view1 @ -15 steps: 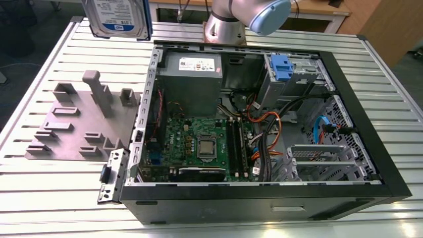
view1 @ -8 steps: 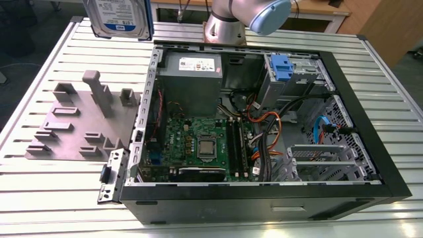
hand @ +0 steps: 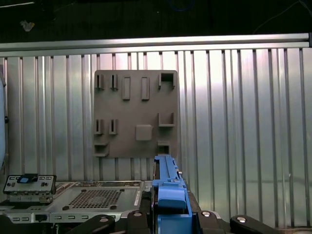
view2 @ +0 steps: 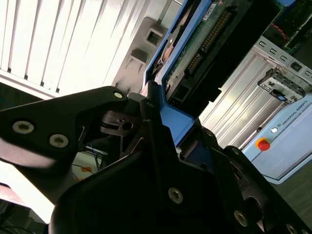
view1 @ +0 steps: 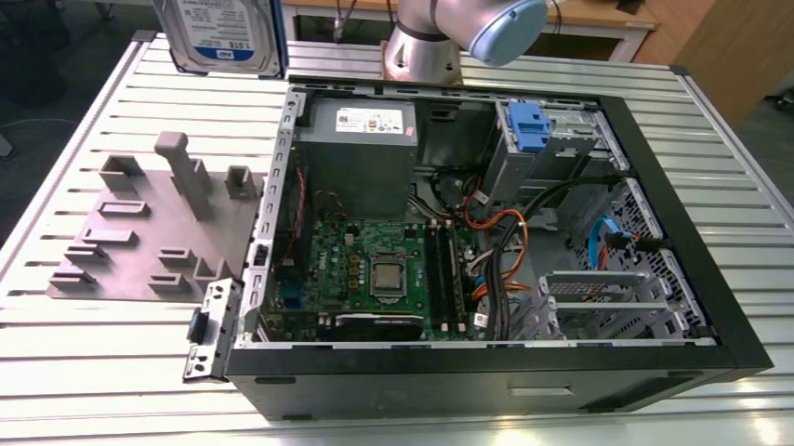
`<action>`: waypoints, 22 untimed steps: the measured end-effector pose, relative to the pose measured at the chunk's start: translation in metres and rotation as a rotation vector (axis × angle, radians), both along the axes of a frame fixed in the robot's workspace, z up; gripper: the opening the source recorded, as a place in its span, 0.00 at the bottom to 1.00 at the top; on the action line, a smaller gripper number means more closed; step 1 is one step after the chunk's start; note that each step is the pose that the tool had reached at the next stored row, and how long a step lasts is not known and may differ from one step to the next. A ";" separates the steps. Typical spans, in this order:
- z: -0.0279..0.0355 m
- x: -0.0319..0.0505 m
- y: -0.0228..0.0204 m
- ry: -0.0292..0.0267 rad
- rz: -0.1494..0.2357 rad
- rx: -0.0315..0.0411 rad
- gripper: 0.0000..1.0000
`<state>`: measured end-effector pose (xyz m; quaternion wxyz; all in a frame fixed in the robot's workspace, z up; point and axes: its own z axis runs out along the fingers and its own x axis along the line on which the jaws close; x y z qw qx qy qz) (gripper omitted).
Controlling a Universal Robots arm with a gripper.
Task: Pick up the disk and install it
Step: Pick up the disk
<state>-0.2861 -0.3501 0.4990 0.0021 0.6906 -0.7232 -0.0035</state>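
Observation:
The disk, a silver hard drive with a white-and-blue label and a blue edge frame, hangs in the air above the table's far corner, at the exterior view's upper left. In the second wrist view my gripper is shut on the disk's blue carrier frame, and the drive's green circuit board extends away from the black fingers. In the first wrist view the blue carrier stands upright between the gripper's black fingers.
An open computer case lies on the slatted metal table. Another blue-tabbed drive sits in its grey cage at the case's far end. A grey slotted holder lies beside the case. The arm's base stands behind it.

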 end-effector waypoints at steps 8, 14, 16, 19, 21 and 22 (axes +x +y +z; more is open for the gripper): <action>0.0001 0.0000 -0.0152 0.0001 0.000 -0.0001 0.36; 0.0000 0.0000 -0.0212 0.0000 0.000 0.0000 0.36; 0.0000 0.0000 -0.0213 0.0001 0.000 -0.0001 0.36; 0.0000 0.0000 -0.0213 0.0001 0.000 0.0000 0.36; 0.0000 0.0002 -0.0214 0.0000 0.000 0.0000 0.36; 0.0000 0.0005 -0.0214 0.0001 0.000 0.0000 0.36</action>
